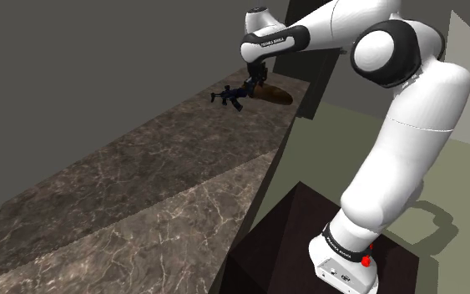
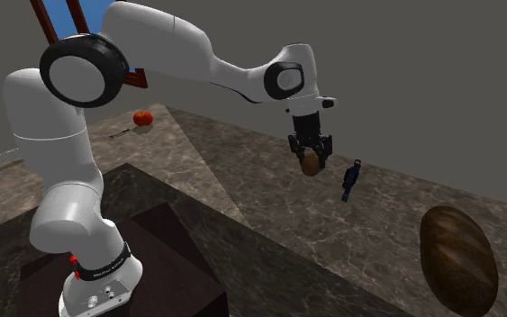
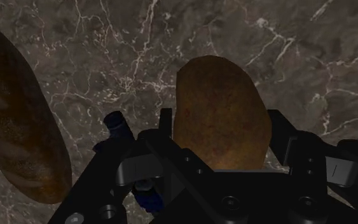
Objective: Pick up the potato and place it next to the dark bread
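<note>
- My claw [image 2: 312, 159] is clenched on the potato [image 3: 220, 108], with one black finger against each side.
- I see the potato held in the air above the marbled bench [image 2: 242, 194].
- The dark bread [image 2: 458, 259] lies on the bench, apart from the potato.
- A small blue-and-black object [image 2: 351, 180] lies between them.
- A round red thing [image 2: 142, 118] sits well apart.

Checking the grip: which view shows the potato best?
The wrist view: the potato looms large, clasped between the gripper's fingers. The second exterior view shows it small, held above the counter. In the shoulder view it is too far off to make out.
</note>
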Available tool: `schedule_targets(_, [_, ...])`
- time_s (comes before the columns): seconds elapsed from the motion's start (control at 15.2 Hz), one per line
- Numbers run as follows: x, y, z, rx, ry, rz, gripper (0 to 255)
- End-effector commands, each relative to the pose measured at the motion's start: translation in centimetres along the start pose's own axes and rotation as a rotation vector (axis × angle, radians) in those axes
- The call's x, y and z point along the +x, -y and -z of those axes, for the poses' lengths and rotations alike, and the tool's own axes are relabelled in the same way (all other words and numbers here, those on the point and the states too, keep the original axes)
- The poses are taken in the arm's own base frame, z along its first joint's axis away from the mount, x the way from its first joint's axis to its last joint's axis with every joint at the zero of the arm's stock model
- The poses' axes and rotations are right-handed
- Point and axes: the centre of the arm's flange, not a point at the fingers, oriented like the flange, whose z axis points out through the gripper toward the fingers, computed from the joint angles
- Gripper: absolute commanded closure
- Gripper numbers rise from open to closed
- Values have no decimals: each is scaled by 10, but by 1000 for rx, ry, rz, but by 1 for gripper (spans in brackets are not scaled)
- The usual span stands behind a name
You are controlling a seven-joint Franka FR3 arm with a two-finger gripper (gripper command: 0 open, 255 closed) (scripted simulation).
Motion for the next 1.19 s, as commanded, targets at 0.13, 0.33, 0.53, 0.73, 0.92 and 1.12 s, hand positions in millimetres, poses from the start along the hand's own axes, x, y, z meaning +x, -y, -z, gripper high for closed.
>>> schedule_targets(0.13, [-16,-46,-14,0,0,1,255])
schedule_targets(0.33, [-27,-82,-26,0,0,1,255])
schedule_targets(0.53, [-39,-118,-37,0,0,1,255])
schedule_targets(0.73, [-51,-154,-49,0,0,1,255])
schedule_targets(0.92, [-63,-190,-61,0,0,1,255])
schedule_targets(1.12, [-74,-226,-73,0,0,1,255])
